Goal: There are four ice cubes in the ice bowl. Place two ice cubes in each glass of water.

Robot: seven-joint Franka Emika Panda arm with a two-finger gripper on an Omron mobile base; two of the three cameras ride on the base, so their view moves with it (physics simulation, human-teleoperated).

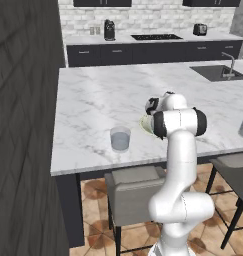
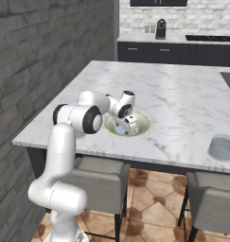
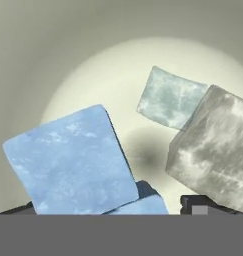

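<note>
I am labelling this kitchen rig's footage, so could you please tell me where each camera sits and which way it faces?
Left base view: behind the arm's left, facing the marble island; arm rises lower right, hiding most of the ice bowl.
Right base view: behind its right; arm at left, gripper inside the bowl.
Hand view: on the hand, looking into the bowl at ice cubes; dark finger tips at bottom.
Both base views share island, bowl and coffee machine.

Frosty, translucent ice cubes [image 3: 68, 160] (mottled, slightly rough); smooth matt ice bowl [image 3: 93, 75]; polished veined marble counter [image 1: 98, 100]; clear glossy glass [image 1: 120, 139].
</note>
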